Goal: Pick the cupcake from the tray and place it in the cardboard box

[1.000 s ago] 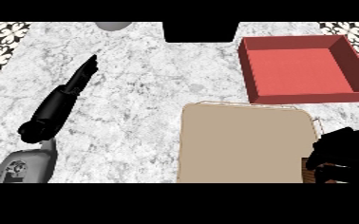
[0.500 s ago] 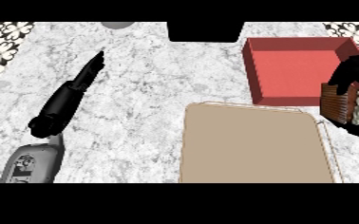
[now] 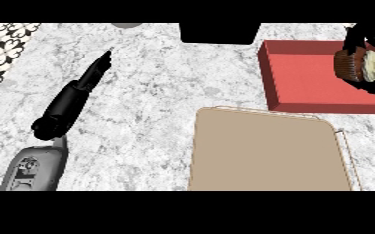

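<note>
Right hand: the black right hand (image 3: 357, 39) showed only at the right edge of the frame, upper right, its fingers curled round the cupcake (image 3: 356, 65); most of the hand was cut off by the edge.
Cupcake: it sat at the far right, over the right side of the red box (image 3: 304, 79), with a brown ribbed wrapper and a pale top turned toward the frame's edge. Whether it touched the box's floor could not be told.
Red cardboard box: upper right of the frame, a shallow square with raised walls, lying on the counter (image 3: 161, 79) just above the tray.
Tray: the tan tray filled the lower right, a broad flat face with rounded corners and a thin pale edge along its right side. Its top edge lay near the box's lower wall.
Left hand: the left hand (image 3: 77, 94) lay at the left of the frame on the marble, fingers straight and together, pointing up and to the right, holding nothing. Its grey forearm (image 3: 33, 168) came in from the lower left corner.
Counter: grey-white marble, with a dark rectangular shape (image 3: 219, 32) at top centre and a patterned strip (image 3: 15, 39) at the upper left.
</note>
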`<state>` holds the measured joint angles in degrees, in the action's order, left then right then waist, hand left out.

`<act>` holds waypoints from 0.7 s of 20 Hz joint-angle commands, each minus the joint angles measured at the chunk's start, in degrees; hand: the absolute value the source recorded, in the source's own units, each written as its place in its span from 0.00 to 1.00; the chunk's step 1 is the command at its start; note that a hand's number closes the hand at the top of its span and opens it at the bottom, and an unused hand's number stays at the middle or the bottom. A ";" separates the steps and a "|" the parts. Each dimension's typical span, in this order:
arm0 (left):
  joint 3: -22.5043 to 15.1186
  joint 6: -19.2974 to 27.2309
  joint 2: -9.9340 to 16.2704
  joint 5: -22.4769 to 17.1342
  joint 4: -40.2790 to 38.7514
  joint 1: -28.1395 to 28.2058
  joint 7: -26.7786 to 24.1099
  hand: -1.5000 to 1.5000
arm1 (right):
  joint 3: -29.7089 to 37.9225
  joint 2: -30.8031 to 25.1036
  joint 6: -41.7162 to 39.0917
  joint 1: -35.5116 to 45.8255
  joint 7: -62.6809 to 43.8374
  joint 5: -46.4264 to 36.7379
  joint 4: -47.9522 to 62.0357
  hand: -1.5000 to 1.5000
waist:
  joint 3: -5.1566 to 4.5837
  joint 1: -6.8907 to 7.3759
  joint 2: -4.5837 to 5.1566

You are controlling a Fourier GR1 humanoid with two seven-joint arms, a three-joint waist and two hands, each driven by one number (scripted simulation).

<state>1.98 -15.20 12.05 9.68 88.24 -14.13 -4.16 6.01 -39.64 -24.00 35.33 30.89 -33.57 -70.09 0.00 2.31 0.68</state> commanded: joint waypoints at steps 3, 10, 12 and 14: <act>0.24 -0.44 0.36 0.10 -0.76 -0.56 -1.12 0.50 | -6.32 -4.05 -0.37 7.21 8.44 -8.99 18.60 1.00 | 0.06 0.68 0.33; -0.85 -0.02 -1.23 0.48 -1.75 -1.56 -0.76 0.50 | -12.31 -8.04 -0.36 14.95 15.90 -17.49 34.78 1.00 | 0.09 1.46 0.74; -2.66 0.60 -2.30 1.61 0.55 -2.05 1.61 0.50 | -15.30 -5.26 -1.29 16.04 18.43 -18.59 36.42 0.00 | 0.12 1.66 0.59; -0.36 -0.44 -0.45 0.30 -0.60 -1.13 -0.16 0.50 | -15.51 -6.59 -0.10 15.56 25.22 -18.04 39.20 0.00 | 0.15 1.55 0.72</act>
<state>1.24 -15.66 11.42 10.00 87.95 -15.21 -4.17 -7.50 -45.15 -20.90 48.73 45.61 -50.21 -36.97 0.11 3.75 1.28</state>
